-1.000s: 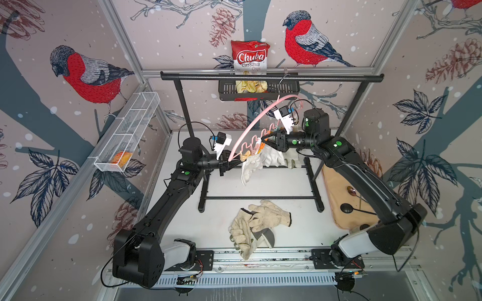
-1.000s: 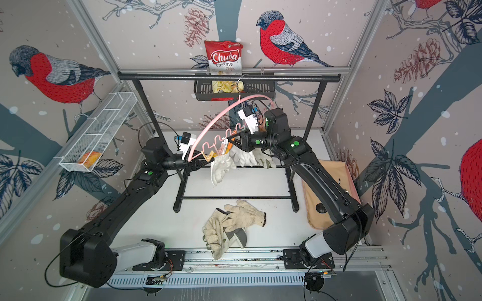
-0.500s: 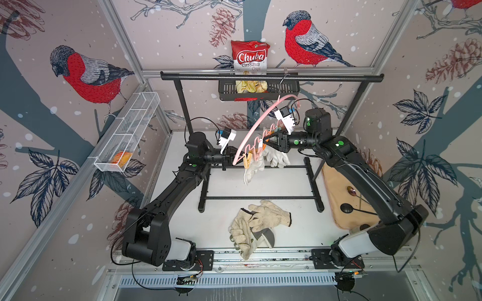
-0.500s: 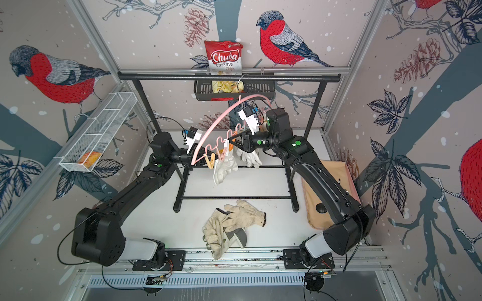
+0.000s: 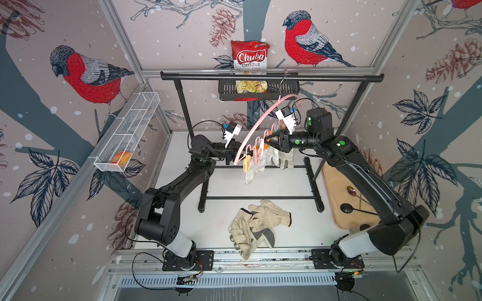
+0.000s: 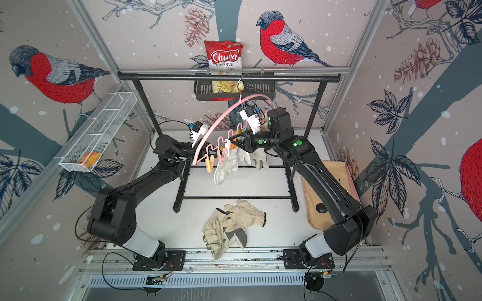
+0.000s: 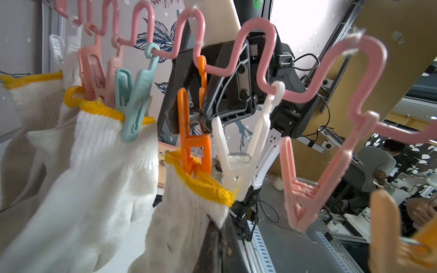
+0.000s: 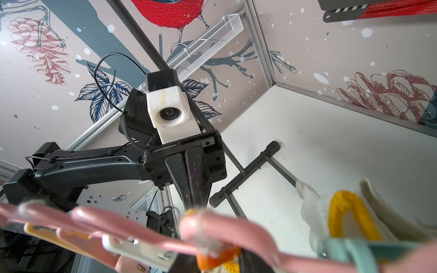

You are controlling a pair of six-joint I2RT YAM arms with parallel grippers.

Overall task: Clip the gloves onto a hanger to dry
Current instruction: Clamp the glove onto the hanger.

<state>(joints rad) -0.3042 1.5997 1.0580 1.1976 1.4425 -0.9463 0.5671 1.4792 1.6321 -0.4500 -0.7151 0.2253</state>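
In both top views the pink hanger [image 5: 250, 128] hangs by its hook from the black garment rack [image 5: 271, 77], and both arms meet at its row of pins. The right pincer [image 5: 270, 139] reaches in among the pins. The left pincer [image 5: 229, 157] sits just beside the hanger's low end. Clipped gloves [image 5: 276, 159] dangle under the right pincer, and loose gloves [image 5: 260, 221] lie on the surface [image 5: 221, 187], well below both. Above and behind the right pincer, a wire basket [image 5: 281, 90] holds a chips bag [image 5: 249, 60]. Out beyond the left pincer, a mesh tray [image 5: 130, 125] carries an orange object [image 5: 121, 157] in its end compartment only.

The left wrist view shows the right pincer [image 7: 189, 124] narrowly parted, clasping the handles of the orange clothespin [image 7: 189, 146], which bites the yellow cuff of a knit glove [image 7: 189, 212]. The left pincer [image 7: 217, 248] touches that cuff.

In the right wrist view the left pincer [image 8: 192, 203] is fully closed. Whether cloth is pinched there I cannot tell.

The pin's bite looks shallow, so a tug from the left pincer could pull the cuff free. If the right pincer draws back without letting go, it would drag the pin and swing the hanger on its hook.
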